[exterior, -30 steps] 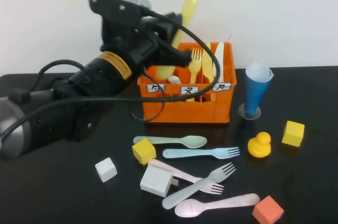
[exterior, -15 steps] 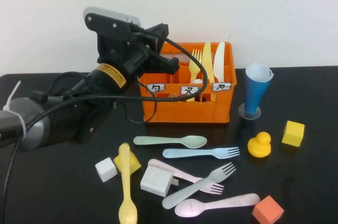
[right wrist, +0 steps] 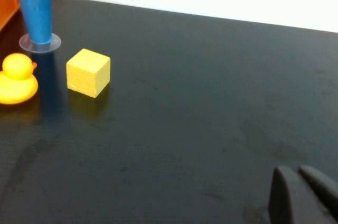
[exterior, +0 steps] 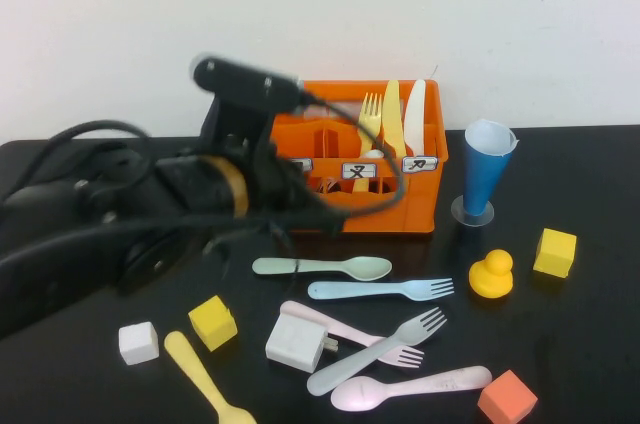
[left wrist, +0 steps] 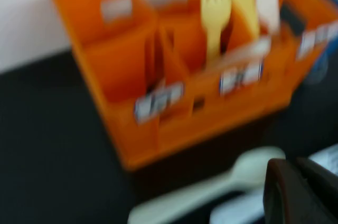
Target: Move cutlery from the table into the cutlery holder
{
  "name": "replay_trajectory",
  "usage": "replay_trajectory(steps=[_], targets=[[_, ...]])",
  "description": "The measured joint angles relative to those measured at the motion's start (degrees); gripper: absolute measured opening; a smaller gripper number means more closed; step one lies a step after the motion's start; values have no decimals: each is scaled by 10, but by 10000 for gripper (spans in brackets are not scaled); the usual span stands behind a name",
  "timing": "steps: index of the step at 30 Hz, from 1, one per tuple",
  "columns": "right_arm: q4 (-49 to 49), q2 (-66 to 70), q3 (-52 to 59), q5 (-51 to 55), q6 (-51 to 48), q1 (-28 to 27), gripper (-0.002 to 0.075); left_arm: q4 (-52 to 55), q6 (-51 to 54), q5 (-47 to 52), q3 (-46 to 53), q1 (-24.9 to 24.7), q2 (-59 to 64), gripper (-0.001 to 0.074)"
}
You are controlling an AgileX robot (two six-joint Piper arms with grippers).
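Observation:
The orange cutlery holder (exterior: pixel 400 206) stands at the back and holds a yellow fork, a yellow knife and a white knife. A yellow spoon (exterior: pixel 205 381) lies on the table (exterior: pixel 90 384) at the front left. A pale green spoon (exterior: pixel 320 267), blue fork (exterior: pixel 380 290), pink fork (exterior: pixel 350 332), grey fork (exterior: pixel 385 347) and pink spoon (exterior: pixel 410 387) lie in front of the holder. My left gripper (exterior: pixel 325 212) is low in front of the holder's left side, blurred, shut and empty. In the left wrist view its fingers (left wrist: pixel 296 192) are near the green spoon (left wrist: pixel 232 176). My right gripper (right wrist: pixel 303 195) is shut, over bare table.
A blue cone cup (exterior: pixel 487 176), yellow duck (exterior: pixel 491 274) and yellow cube (exterior: pixel 555 252) are at the right. An orange cube (exterior: pixel 507 397), a white block (exterior: pixel 295 341), another yellow cube (exterior: pixel 213 321) and a white cube (exterior: pixel 138 342) lie among the cutlery.
The yellow spoon, held above the holder before, fell and now lies on the table at front left. The yellow and white cubes shifted left. My left arm dropped low in front of the holder.

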Motion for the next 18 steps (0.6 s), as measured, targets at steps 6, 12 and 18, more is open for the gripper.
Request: replay_trajectory(steps=[6,12,18], targets=[[0,0,0,0,0,0,-3,-12,41,25,65,-42,-102,0],[0,0,0,0,0,0,-3,-23,31,-8,138,-61,-235,-1],[0,0,0,0,0,0,-3,-23,15,-14,179,-66,-339,-1]])
